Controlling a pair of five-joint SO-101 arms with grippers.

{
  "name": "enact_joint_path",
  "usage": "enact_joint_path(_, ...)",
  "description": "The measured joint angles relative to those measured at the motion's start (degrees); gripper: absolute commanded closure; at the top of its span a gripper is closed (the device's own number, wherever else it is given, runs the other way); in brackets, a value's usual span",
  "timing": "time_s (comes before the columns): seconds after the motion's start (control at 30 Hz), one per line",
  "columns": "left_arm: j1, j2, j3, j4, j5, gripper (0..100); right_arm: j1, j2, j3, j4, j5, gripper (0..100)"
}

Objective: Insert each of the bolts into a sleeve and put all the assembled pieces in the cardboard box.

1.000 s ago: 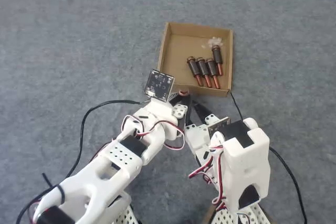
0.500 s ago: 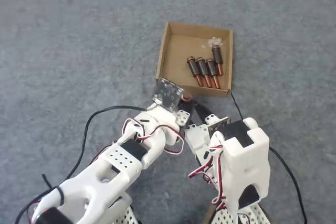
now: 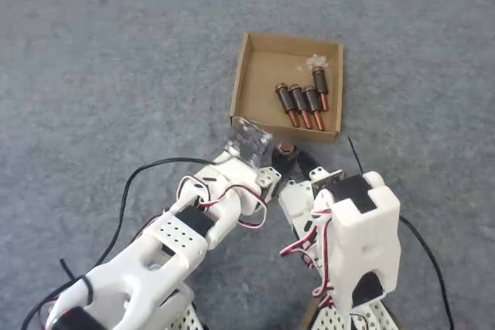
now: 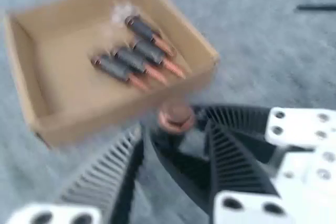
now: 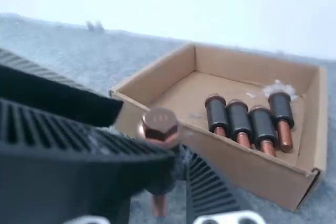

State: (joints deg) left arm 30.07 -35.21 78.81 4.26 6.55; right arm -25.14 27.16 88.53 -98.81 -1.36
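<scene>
The cardboard box (image 3: 249,75) stands beyond both arms and holds several assembled pieces (image 3: 303,103), each a copper bolt in a black sleeve, lying side by side. Just short of the box's near wall, my right gripper (image 3: 294,163) is shut on another bolt (image 3: 285,148), which stands upright in its black sleeve. In the right wrist view its copper hex head (image 5: 159,125) is on top and the tip pokes out below. My left gripper (image 4: 173,182) is open, its ribbed fingers (image 4: 113,169) standing either side of that same piece (image 4: 175,117).
Grey carpet (image 3: 100,75) lies all around the box. Black cables (image 3: 147,161) trail from both arms near the bases. The box's near wall (image 5: 247,166) rises right behind the held piece.
The left wrist has swung right and closed in on the right gripper. The held bolt and sleeve have shifted slightly right and nearer the arms.
</scene>
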Motion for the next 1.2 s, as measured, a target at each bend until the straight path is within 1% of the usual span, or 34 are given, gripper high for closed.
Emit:
enact_joint_path(0.1, 0.00, -0.70, 0.18, 0.00, 0.35, 74, 0.09, 0.18, -0.18, 0.00, 0.00, 99.2)
enact_joint_path(0.27, -2.64, -0.44, 0.18, 0.35, 0.53, 74, 0.00, 0.18, -0.18, 0.00, 0.00, 99.2)
enact_joint_path(0.47, -2.81, -0.44, 0.18, 0.53, 0.53, 74, 0.00, 0.18, -0.18, 0.00, 0.00, 99.2)
enact_joint_path(0.8, -3.52, -0.35, -1.76, 0.62, 9.41, 74, 0.09, 0.18, -0.18, 0.00, 0.00, 99.2)
enact_joint_path(0.93, -3.43, -0.79, -1.93, 0.62, 11.87, 74, 0.09, 0.18, -0.18, 0.00, 0.00, 99.2)
enact_joint_path(1.03, -3.43, -4.84, -1.93, 0.97, 13.19, 74, 0.09, 0.18, -0.18, 0.00, 0.00, 99.2)
enact_joint_path(1.1, -3.43, -8.97, -1.93, 2.64, 13.27, 74, 0.09, 0.18, -0.18, 0.00, 0.00, 99.2)
enact_joint_path(1.2, -5.45, -16.53, -1.32, 6.24, 13.54, 76, 0.09, 0.18, -0.18, 0.00, 0.00, 99.2)
